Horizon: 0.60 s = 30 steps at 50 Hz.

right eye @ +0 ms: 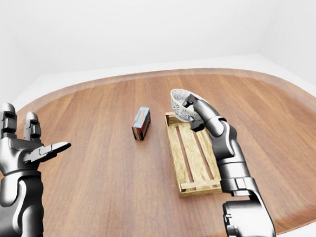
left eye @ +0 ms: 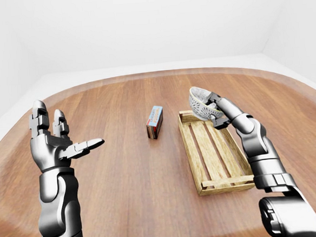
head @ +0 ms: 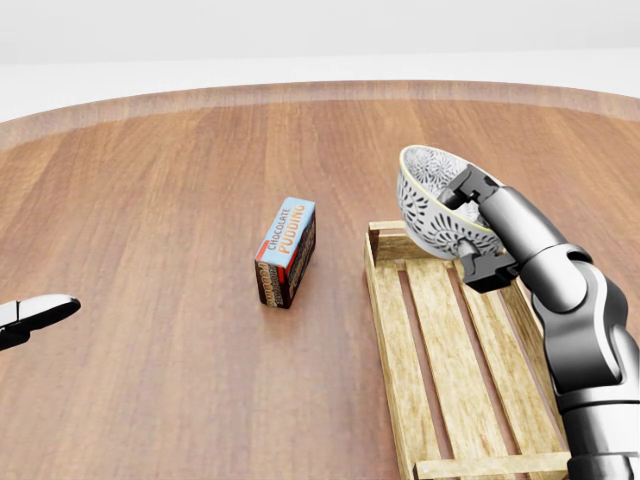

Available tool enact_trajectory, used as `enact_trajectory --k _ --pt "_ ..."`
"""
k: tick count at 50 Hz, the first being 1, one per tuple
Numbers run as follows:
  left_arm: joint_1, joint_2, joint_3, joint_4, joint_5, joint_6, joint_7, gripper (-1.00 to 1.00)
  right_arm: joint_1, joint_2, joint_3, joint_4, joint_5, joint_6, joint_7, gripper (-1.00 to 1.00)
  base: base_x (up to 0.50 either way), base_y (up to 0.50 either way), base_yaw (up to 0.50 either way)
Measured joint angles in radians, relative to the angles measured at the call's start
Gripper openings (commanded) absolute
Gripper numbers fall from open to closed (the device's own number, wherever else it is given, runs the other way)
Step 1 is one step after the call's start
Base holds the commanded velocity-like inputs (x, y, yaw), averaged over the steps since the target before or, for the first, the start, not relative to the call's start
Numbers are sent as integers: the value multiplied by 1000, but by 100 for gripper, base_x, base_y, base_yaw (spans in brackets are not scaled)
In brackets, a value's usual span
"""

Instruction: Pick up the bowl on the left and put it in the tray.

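A white bowl [head: 430,205] with a dark lace pattern hangs tilted on its side above the far end of the wooden slatted tray [head: 440,340]. My right hand [head: 478,228] is shut on the bowl's rim, one finger over the top edge and another under the bowl. The bowl is clear of the tray's slats. My left hand [left eye: 62,141] is raised at the left of the left-eye view, open, with nothing in it; only a fingertip [head: 40,312] shows in the head view.
A chocolate pudding box [head: 286,250] stands on the round wooden table [head: 150,200] just left of the tray. White floor and walls lie beyond the table's rim.
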Motion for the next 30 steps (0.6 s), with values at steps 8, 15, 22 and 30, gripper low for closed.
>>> enact_trajectory --k 8,15,22,30 --pt "-1 1 -1 6 0 0 0 100 -2 -13 2 120 21 0 -69 -100 0 0 0" --pt "-2 2 0 6 -1 0 0 100 -7 -16 10 208 29 0 -110 -100 0 0 0" --pt "-2 3 1 3 -3 0 0 100 -6 -12 19 270 39 0 -142 -100 0 0 0" --pt "0 2 1 -3 -4 0 1 100 -8 -6 29 314 39 0 -166 -100 0 0 0"
